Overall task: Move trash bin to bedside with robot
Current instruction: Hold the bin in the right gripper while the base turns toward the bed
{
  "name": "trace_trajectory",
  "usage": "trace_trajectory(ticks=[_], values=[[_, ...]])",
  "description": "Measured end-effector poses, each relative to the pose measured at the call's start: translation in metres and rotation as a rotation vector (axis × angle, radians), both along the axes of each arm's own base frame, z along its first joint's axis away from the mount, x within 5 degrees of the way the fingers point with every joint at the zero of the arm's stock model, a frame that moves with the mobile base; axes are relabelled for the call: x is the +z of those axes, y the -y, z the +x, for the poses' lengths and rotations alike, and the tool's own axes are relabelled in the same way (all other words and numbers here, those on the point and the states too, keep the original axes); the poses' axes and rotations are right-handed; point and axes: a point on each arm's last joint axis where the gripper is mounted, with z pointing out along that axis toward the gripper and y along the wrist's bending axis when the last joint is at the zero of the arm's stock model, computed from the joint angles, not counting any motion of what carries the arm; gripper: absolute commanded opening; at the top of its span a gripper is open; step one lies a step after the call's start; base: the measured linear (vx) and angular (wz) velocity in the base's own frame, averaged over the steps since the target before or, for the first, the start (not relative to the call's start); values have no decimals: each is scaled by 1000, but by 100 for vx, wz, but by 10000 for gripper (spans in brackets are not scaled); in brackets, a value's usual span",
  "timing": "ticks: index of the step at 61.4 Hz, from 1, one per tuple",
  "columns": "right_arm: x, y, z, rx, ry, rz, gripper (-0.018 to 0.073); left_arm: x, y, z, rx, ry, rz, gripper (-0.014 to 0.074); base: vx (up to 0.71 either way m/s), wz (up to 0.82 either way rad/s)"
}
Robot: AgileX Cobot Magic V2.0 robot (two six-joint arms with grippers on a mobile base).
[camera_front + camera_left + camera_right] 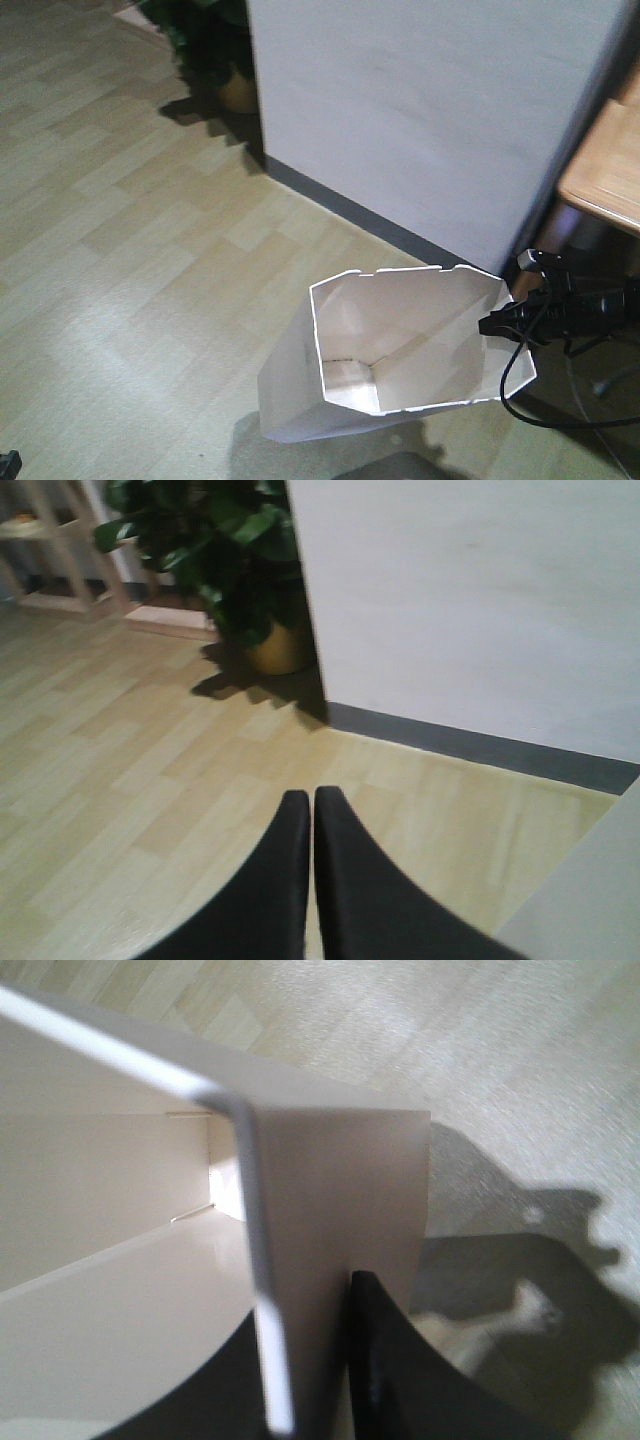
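We have the trash bin point(400, 340) on the near right of the wooden floor point(130, 260), just in front of the white wall point(420, 110) and tilted so that its open mouth faces us. We cannot tell whether its base touches the floor. The right gripper point(497, 325) is pinched on the bin's right-hand rim. The right wrist view shows the thin wall caught between the two black fingers point(390, 1360), one inside and one outside. The left gripper point(312, 810) hangs over bare floor with its fingers pressed together and nothing between them. The bed is not in any view, so we judge that the carry to it is not yet done. To do it well, we would keep the pinch deep on the rim rather than at its lip, since the plastic looks likely to flex and slip. We would travel slowly so the tilted bin does not swing. We would also keep it away from the wall, the wooden tabletop point(605, 165) at the far right and the black cable point(530, 400) looping under the arm. By our count there is one bin, two grippers, one potted plant point(240, 550) at the far left corner of the wall, one wooden shelf unit point(50, 550) beyond it, and one tabletop.
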Motion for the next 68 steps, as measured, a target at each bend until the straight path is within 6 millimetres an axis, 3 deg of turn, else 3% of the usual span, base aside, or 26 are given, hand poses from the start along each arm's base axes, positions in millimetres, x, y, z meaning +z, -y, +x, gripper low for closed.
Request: trace_trajectory(ticks=[68], values=[[2,-2,0,11,7,25,-3,0,0,0,0,0,0,-7,20,65]])
